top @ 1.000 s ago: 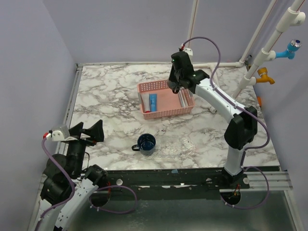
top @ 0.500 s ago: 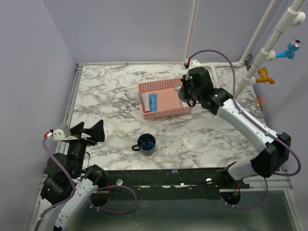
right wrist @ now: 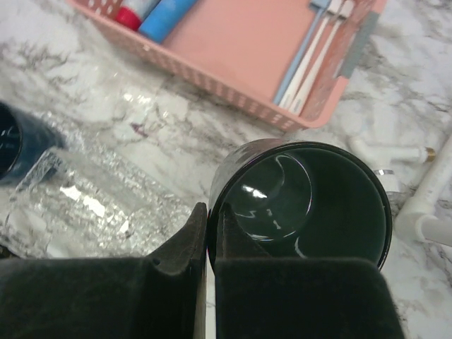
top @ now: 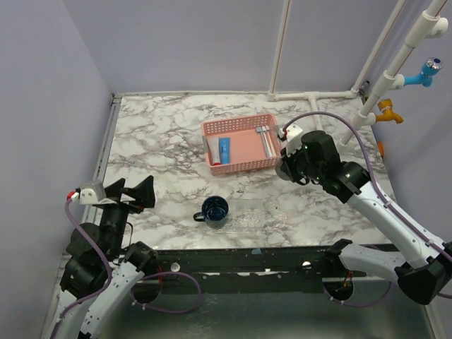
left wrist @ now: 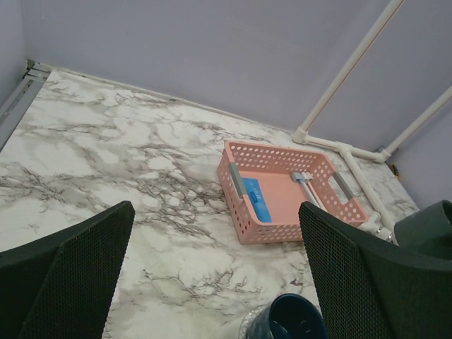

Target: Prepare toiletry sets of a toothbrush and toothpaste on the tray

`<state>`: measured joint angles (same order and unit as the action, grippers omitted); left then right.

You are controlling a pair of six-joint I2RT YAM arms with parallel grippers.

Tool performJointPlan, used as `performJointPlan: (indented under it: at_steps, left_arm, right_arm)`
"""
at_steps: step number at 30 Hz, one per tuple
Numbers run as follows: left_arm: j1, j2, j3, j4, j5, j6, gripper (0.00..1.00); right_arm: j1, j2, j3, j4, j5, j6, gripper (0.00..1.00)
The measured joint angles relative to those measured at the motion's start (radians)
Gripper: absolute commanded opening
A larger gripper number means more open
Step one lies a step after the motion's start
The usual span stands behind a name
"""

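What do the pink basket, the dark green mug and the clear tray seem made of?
The pink basket: moulded plastic, matte, by its lattice holes. The dark green mug: probably glazed ceramic or glossy plastic; its inside shows sharp reflections. The clear tray: thin see-through plastic; the marble shows through it.

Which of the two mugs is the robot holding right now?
The dark green mug, its rim pinched by the right gripper beside the pink basket. The navy mug stands untouched, with no gripper on it.
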<state>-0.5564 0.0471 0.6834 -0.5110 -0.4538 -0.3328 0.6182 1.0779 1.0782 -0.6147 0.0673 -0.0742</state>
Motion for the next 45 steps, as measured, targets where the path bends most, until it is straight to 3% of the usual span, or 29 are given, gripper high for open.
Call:
performJointPlan:
  at_steps: [25, 38, 45]
  left_arm:
    - [0.0, 0.0, 0.0, 0.0, 0.027, 0.0, 0.99]
    - [0.0, -0.003, -0.001, 0.001, 0.039, 0.0, 0.99]
    - [0.0, -0.003, -0.002, 0.001, 0.039, 0.0, 0.99]
  right_arm:
    - [0.019, -0.06, -0.242, -0.132, -0.447, -0.399, 0.01]
    - [0.185, -0.074, -0.349, -0.131, -0.445, -0.433, 0.01]
    - [0.193, -0.072, -0.364, -0.095, -0.41, -0.433, 0.01]
